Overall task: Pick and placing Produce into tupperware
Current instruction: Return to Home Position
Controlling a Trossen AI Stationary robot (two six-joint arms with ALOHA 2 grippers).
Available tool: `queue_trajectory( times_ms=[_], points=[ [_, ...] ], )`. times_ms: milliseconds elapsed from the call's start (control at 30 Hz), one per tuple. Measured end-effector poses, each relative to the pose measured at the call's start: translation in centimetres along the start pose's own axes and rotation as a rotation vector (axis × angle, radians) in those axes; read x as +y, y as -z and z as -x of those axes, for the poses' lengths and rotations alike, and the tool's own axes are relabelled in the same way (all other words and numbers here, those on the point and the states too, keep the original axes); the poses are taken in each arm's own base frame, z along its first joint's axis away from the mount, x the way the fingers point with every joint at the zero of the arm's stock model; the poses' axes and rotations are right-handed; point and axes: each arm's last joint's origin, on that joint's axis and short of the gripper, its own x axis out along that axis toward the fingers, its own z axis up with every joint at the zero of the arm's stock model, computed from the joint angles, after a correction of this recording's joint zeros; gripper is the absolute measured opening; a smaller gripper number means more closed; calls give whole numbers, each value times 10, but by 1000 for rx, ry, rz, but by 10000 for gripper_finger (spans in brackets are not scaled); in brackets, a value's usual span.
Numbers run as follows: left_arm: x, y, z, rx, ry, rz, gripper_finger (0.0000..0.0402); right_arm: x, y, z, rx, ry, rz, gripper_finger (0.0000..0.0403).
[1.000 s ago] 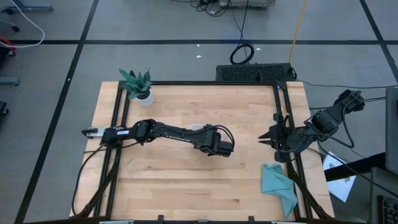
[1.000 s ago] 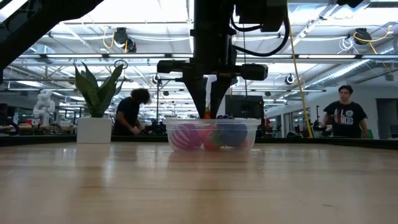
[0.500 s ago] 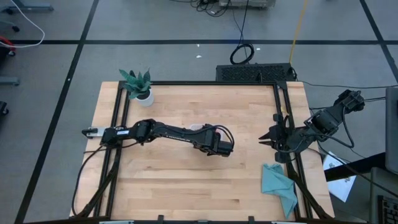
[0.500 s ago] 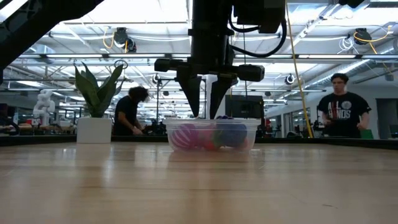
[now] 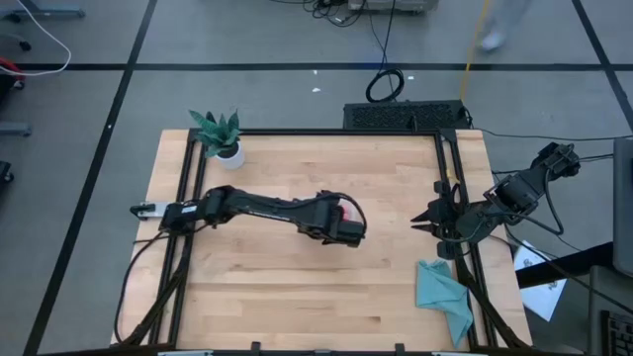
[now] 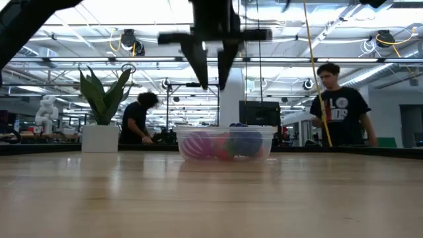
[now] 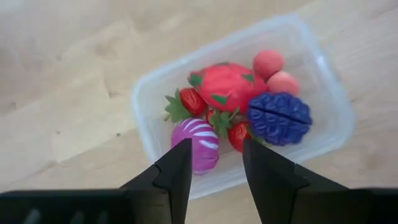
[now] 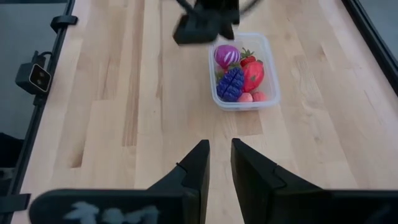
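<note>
While the potted plant [image 5: 220, 136] stands at the table's far left corner, the left gripper [image 6: 212, 83] hangs over mid-table above the tupperware [image 7: 329, 87], its fingers moderately apart with nothing between them. This clear, round-cornered box rests on the wood and holds a magenta white-striped ball [image 7: 194, 142], small leafy strawberries [image 7: 191, 101], a bigger red dragon fruit, a dark purple segmented cluster [image 7: 280, 117] and two pinkish round pieces [image 7: 268, 62], all packed together. Farther right, the right gripper [image 5: 419, 220] waits at the table's right edge, fingers narrowly parted and empty, near the teal cloth [image 5: 442, 297].
</note>
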Motion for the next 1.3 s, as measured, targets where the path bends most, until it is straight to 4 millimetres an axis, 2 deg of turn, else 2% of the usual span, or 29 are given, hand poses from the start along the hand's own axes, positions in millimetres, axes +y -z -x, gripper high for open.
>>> queue_trajectory(
  times_ms=[233, 433, 700, 833, 967, 1167, 1300],
  points=[
    [21, 7, 50, -126, 44, -48, 138, 0, -1, 2, -17, -9, 10, 55],
    [41, 15, 97, -311, 111, -89, 143, -6, -1, 11, -75, -38, -12, 55],
    [70, 46, 159, -488, 224, -202, 145, -15, -5, 30, -228, -98, -5, 55],
    [90, 59, 187, -567, 275, -281, 145, -16, -12, 39, -350, -125, 87, 55],
    [112, 68, 211, -620, 328, -345, 145, -18, -16, 46, -425, -131, 143, 55],
    [152, 80, 248, -761, 409, -358, 145, -25, -10, 52, -428, -128, 161, 55],
    [166, 86, 258, -815, 434, -355, 145, -38, -2, 66, -424, -137, 118, 55]
  ],
)
